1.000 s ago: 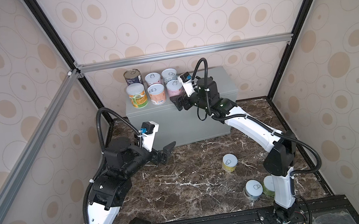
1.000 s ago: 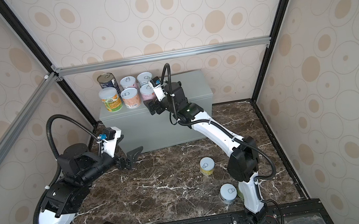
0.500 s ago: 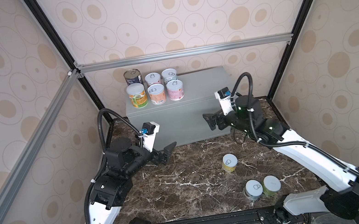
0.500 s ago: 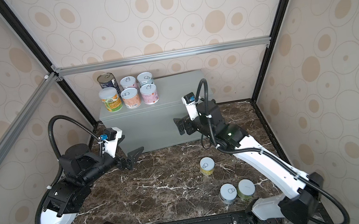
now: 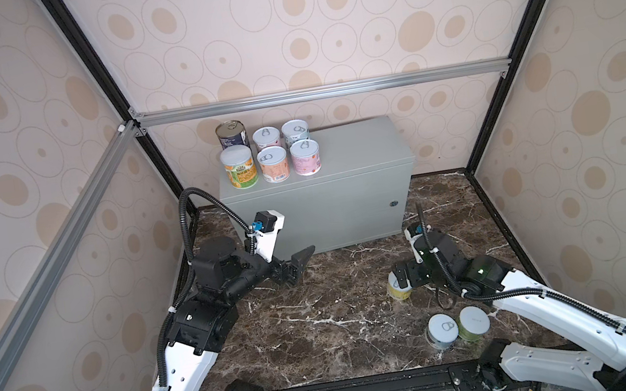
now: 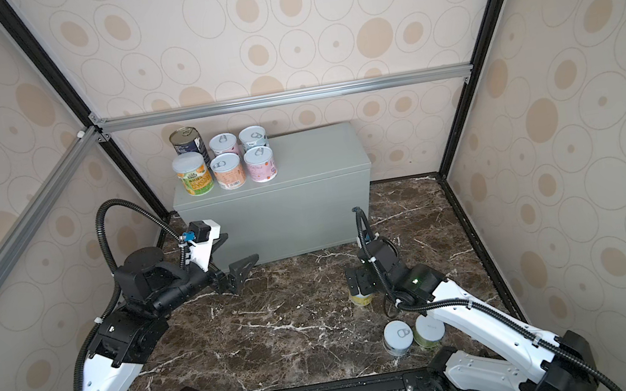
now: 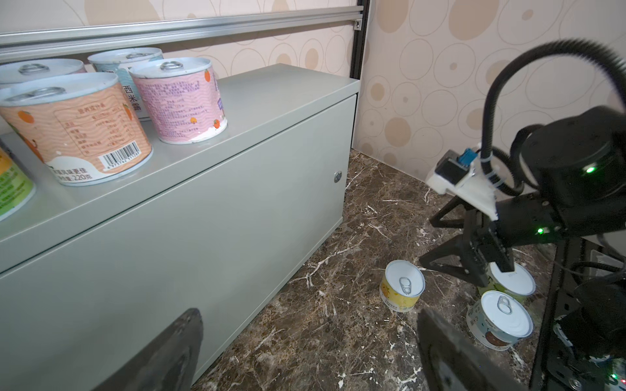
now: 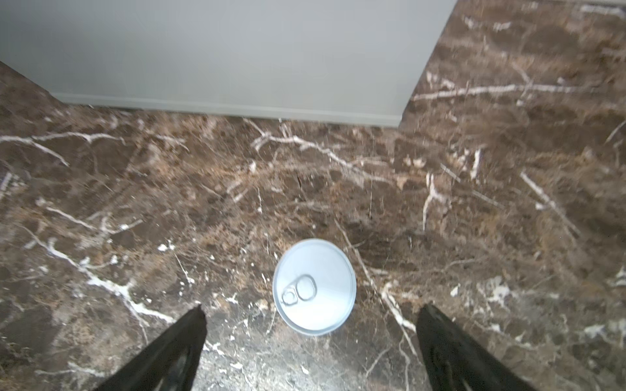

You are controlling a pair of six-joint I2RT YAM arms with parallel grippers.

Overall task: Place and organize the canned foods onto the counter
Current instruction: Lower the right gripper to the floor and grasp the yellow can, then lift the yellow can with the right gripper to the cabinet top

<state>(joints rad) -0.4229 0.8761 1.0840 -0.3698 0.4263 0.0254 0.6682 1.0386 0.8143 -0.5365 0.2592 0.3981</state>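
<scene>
Several canned foods stand grouped at the left end of the counter [image 5: 354, 148], a grey box: a dark-blue can [image 5: 231, 133], an orange-green one [image 5: 238, 166], an orange one [image 5: 273, 163], a pink one [image 5: 305, 157] and two behind. Three more stand on the marble floor: yellow [image 5: 399, 294], white [image 5: 443, 330] and green [image 5: 474, 323]. My right gripper [image 5: 401, 276] hangs open over the yellow can [image 8: 314, 287], which lies just ahead of its fingertips, untouched. My left gripper [image 5: 298, 266] is open and empty, raised before the counter's left front.
The marble floor [image 5: 342, 318] is walled in on three sides, with a black rail along the front. The counter's right half is bare. A small round lock [image 5: 392, 204] sits on the counter's front. In the left wrist view the right arm [image 7: 559, 203] reaches over the floor cans.
My right gripper left the pink can on the counter, swung down and right, and now hovers over the yellow can on the floor. The left arm has barely moved.
</scene>
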